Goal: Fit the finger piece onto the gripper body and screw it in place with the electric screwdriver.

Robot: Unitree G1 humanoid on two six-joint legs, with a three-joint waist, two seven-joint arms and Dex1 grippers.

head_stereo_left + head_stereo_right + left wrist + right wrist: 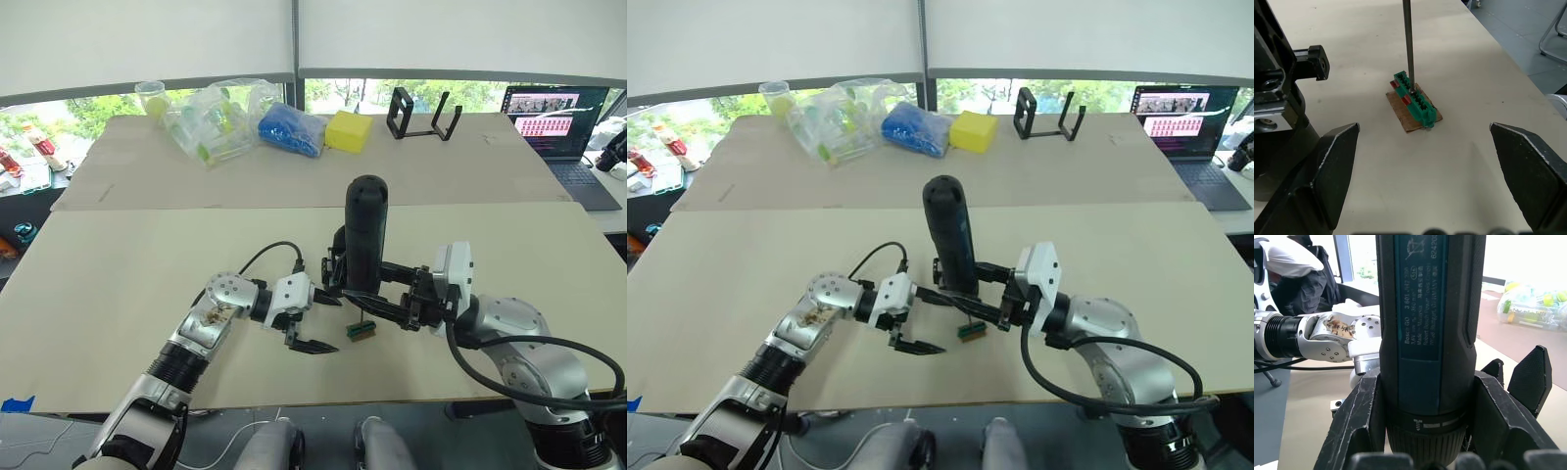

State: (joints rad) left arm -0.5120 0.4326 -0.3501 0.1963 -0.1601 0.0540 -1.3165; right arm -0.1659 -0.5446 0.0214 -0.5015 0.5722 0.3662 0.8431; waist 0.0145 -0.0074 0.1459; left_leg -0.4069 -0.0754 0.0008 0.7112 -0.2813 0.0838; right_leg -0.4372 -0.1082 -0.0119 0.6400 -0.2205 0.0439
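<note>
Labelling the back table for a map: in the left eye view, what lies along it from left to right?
Clear plastic bag → blue bag → yellow block → black stand → laptop.

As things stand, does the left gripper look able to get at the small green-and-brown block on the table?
Probably yes: the left gripper is open with the green-and-brown block just ahead between its fingers; only the black electric screwdriver's thin bit, resting on the block, stands there.
</note>
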